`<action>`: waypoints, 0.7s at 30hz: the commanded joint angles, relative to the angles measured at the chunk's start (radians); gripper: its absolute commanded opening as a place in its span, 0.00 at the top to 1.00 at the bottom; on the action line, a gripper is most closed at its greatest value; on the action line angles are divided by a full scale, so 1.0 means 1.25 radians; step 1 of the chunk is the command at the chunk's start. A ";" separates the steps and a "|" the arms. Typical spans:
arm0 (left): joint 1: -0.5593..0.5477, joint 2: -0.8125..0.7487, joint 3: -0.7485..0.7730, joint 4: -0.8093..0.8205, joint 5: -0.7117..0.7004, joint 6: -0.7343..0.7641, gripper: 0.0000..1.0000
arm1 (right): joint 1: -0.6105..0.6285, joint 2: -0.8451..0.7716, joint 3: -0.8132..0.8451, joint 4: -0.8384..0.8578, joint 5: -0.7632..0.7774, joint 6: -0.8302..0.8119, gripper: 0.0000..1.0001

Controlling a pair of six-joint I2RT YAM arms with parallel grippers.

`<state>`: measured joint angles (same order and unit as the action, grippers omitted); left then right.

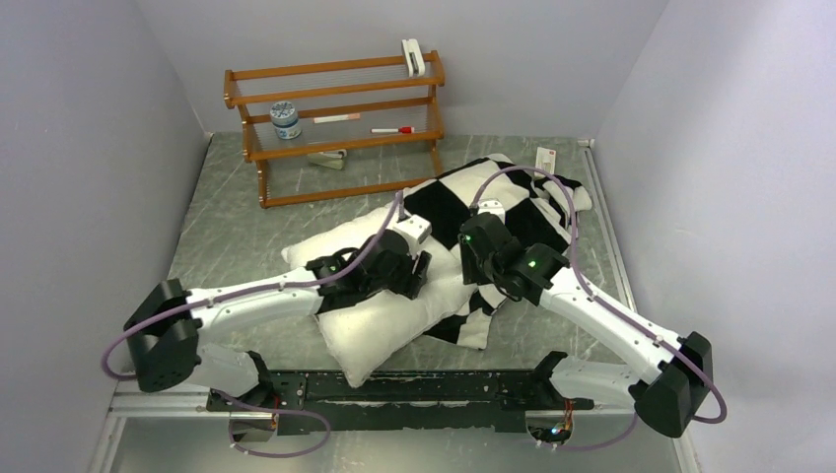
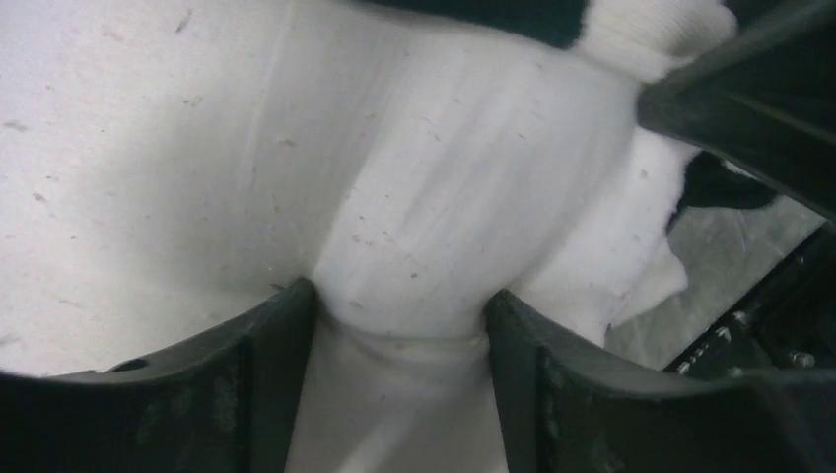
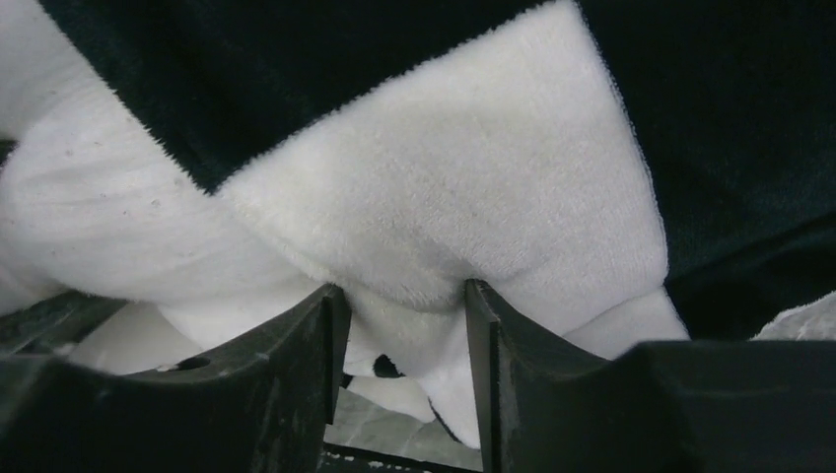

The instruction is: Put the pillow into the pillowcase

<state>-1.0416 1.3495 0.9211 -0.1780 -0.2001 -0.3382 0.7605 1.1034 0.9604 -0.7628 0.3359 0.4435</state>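
Observation:
The white pillow (image 1: 389,330) lies in the middle of the table, its far right end under the black-and-white checkered pillowcase (image 1: 522,197). My left gripper (image 1: 418,272) sits on the pillow's upper right part. In the left wrist view the left gripper (image 2: 401,293) squeezes a plump bulge of the pillow (image 2: 197,148) between its fingers. My right gripper (image 1: 475,278) is at the pillowcase's left side. In the right wrist view the right gripper (image 3: 404,289) grips a white plush square of the pillowcase (image 3: 444,177), and the pillow (image 3: 89,207) shows to its left.
A wooden rack (image 1: 335,128) stands at the back, holding a jar (image 1: 285,120) and a red marker (image 1: 392,129). A small white card (image 1: 545,159) lies behind the pillowcase. Walls close in on both sides. A black rail (image 1: 414,389) runs along the near edge.

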 commanded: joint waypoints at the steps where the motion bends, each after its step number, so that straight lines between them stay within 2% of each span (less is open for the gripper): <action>1: -0.001 0.083 -0.012 0.053 -0.086 -0.033 0.56 | 0.002 0.018 -0.029 0.052 0.063 -0.006 0.56; 3: 0.000 0.096 0.008 0.045 -0.129 -0.054 0.89 | 0.002 0.017 -0.035 0.070 0.059 -0.006 0.69; 4: 0.004 0.092 0.017 0.045 -0.143 -0.065 0.94 | 0.002 0.011 -0.029 0.077 0.047 -0.008 0.76; 8: 0.051 0.043 0.056 0.044 -0.170 -0.111 0.95 | 0.002 -0.018 0.015 0.118 -0.048 -0.022 0.99; 11: 0.057 0.027 0.106 0.028 -0.243 -0.118 0.95 | 0.004 -0.033 0.030 0.182 -0.185 -0.022 1.00; 15: 0.059 0.033 0.154 0.015 -0.283 -0.121 0.95 | 0.006 -0.042 0.030 0.290 -0.387 0.021 1.00; 21: 0.058 0.052 0.142 0.054 -0.323 -0.156 0.95 | 0.006 -0.061 -0.023 0.510 -0.600 0.134 1.00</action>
<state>-0.9764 1.4017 1.0786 -0.2031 -0.5133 -0.4801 0.7532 1.0626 0.9634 -0.3988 -0.0906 0.4828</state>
